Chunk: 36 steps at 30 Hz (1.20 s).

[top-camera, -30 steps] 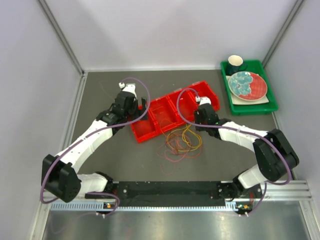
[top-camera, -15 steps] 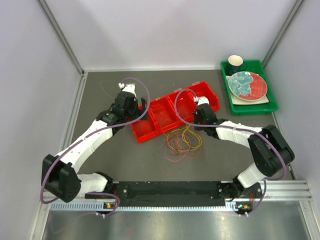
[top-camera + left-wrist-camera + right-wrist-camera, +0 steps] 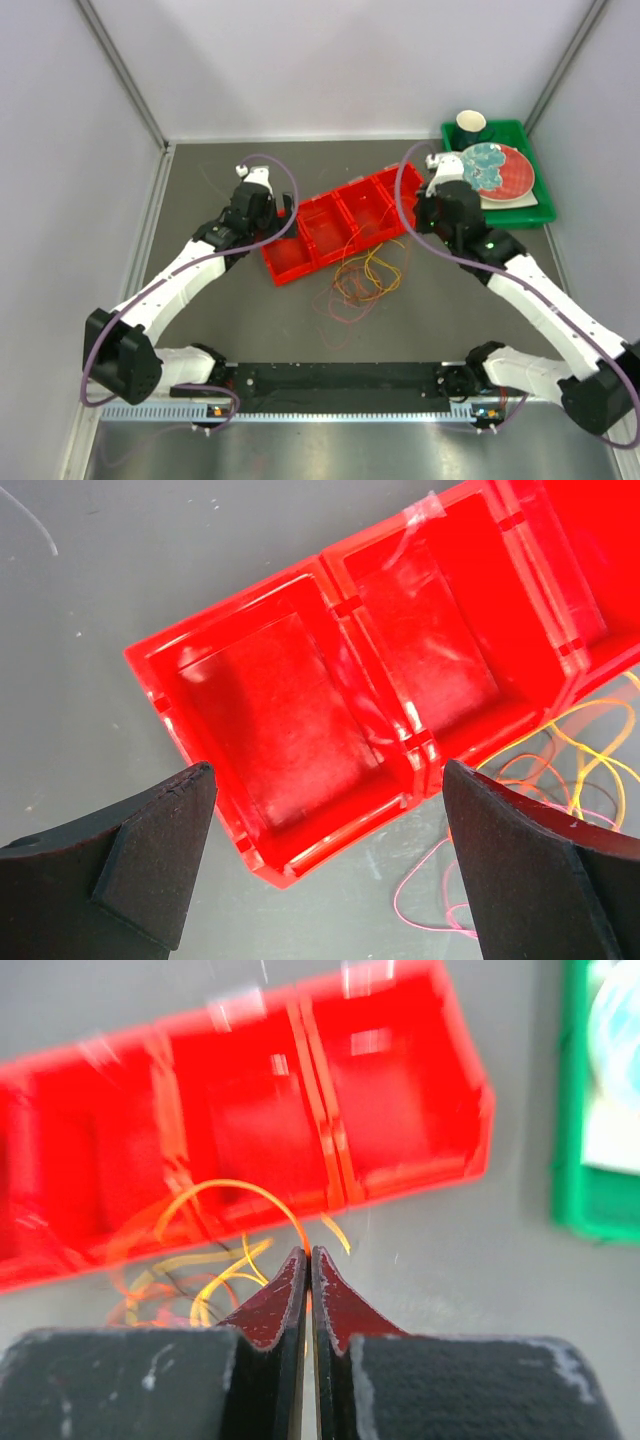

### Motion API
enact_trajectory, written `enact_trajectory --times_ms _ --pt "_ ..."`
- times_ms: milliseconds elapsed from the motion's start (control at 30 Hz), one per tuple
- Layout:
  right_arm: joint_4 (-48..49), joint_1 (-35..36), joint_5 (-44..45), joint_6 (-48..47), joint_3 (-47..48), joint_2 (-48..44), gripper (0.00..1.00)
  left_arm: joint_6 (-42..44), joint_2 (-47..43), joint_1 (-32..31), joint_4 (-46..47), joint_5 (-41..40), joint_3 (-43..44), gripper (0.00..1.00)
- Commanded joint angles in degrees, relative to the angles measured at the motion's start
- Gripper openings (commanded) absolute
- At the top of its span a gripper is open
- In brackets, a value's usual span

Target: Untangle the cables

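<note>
**Top view.**
- Table (image 3: 230,320): grey, walled on three sides.
- Bins (image 3: 322,228): a red row set at a slant near mid-table.
- Cables (image 3: 362,283): a loose tangle of yellow, orange, red and pink loops. It lies on the table just in front of the bins, with a few yellow strands reaching up toward the right arm.
- Tray (image 3: 520,215): green, in the far right corner. It holds a red and teal plate (image 3: 495,168) and a dark cup (image 3: 470,125).
- Left gripper (image 3: 283,210): at the left end of the bins.
- Right gripper (image 3: 425,225): at the right end of the bins, beside the tray. Jaw state is not readable from here.

**Left wrist view.**
- Left gripper (image 3: 325,775): jaws spread wide and holding nothing, above the end bin.
- Cables (image 3: 570,760): at the lower right, on the table against the bin wall. A pink loop (image 3: 420,900) lies nearest.

**Right wrist view (blurred).**
- Right gripper (image 3: 308,1258): jaws pressed together.
- Orange cable (image 3: 230,1185): arcs over the bin front and runs into the fingertips, pinched there.
- The rest of the tangle (image 3: 200,1290) sits lower left.
- Tray edge (image 3: 575,1160): at the right.
</note>
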Motion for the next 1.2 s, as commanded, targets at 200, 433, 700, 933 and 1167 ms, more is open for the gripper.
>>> enact_trajectory --times_ms 200,433,700,933,1167 --pt "-16.49 0.07 -1.34 -3.11 28.18 -0.85 0.0 -2.13 -0.34 0.06 8.99 8.1 -0.33 0.99" --pt "-17.9 0.07 -4.61 -1.61 41.65 3.36 0.0 -1.5 0.55 -0.11 12.05 22.69 0.83 0.99" --pt "-17.03 0.07 -4.96 -1.35 51.75 7.32 0.0 -1.86 2.13 -0.29 15.75 29.82 2.14 0.99" --pt "-19.76 -0.02 -4.87 -2.84 63.99 13.3 0.0 -2.2 4.93 -1.6 19.42 38.33 3.37 0.99" --pt "-17.21 0.07 -5.66 -0.65 59.87 13.04 0.0 -4.57 12.05 -9.33 27.68 37.99 3.81 0.99"
